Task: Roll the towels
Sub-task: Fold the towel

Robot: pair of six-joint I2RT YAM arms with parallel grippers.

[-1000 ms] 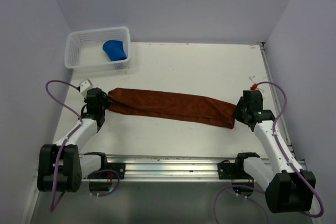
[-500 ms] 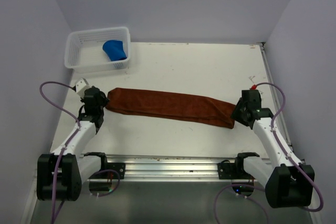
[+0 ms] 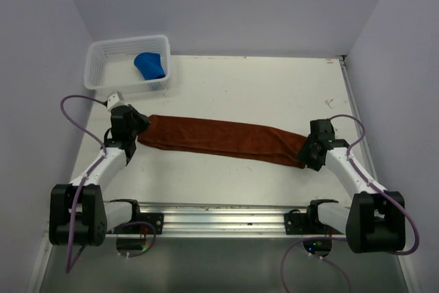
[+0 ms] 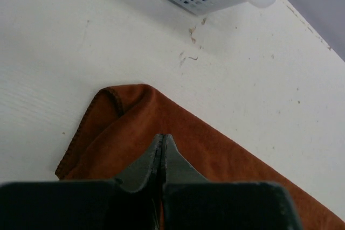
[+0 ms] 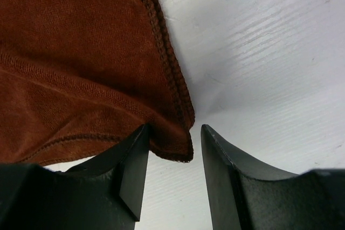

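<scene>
One brown towel [image 3: 219, 138] is lying across the middle of the table [image 3: 260, 87], folded into a long narrow strip and flat from end to end. No turn of a roll is showing, so I am counting the rolling of this piece as not yet begun.

Left gripper [image 4: 163, 139]: fingers are pressing together, tips over the strip's left end. No cloth is pinched between them.

Right gripper [image 5: 175, 129]: fingers are standing parted, straddling the hemmed corner at the strip's right end and gripping nothing.

One blue bundle [image 3: 151, 65] is sitting in the white basket [image 3: 103, 81] at the far left corner. I am judging it a finished towel, though it is too small to confirm.
</scene>
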